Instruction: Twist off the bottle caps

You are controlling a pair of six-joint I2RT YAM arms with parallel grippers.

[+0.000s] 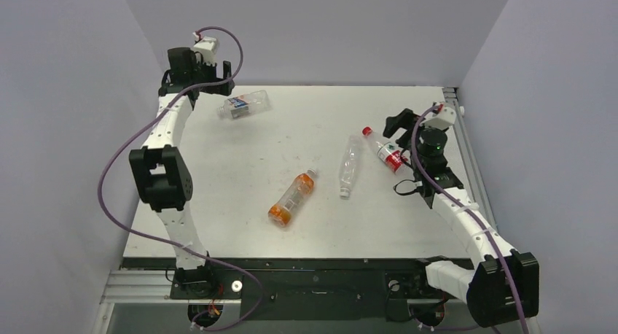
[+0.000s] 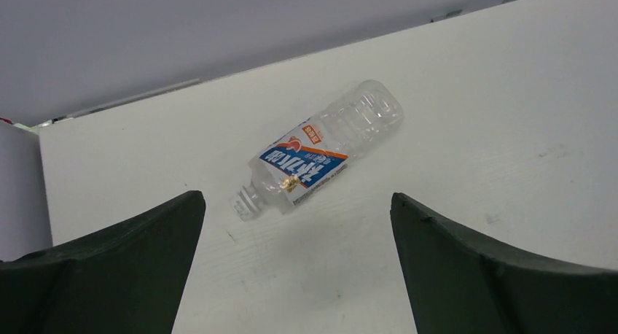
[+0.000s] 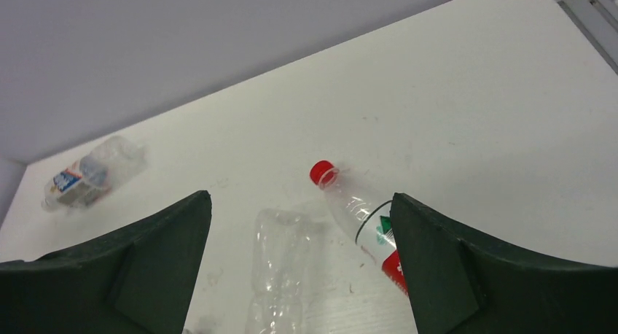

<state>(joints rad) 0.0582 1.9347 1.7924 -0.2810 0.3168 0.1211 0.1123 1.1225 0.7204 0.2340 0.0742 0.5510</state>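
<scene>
The left arm [image 1: 164, 177] and right arm [image 1: 466, 217] have white link shells joined by blocky black joint housings. A purple cable [image 1: 109, 162] loops loosely along each. Each wrist carries a small white camera box [image 1: 206, 47]. The left gripper [image 2: 297, 196] and right gripper [image 3: 300, 196] show broad, dark, matte fingers [image 2: 109, 276] tapering to blunt wedge tips. The bases are black, at the table's near edge.

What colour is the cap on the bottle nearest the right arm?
Red cap, clearest in the right wrist view.

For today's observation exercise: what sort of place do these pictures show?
Likely a robot lab cell: two arms bolted to a white table, plain grey walls enclosing it, plastic bottles as props.
</scene>
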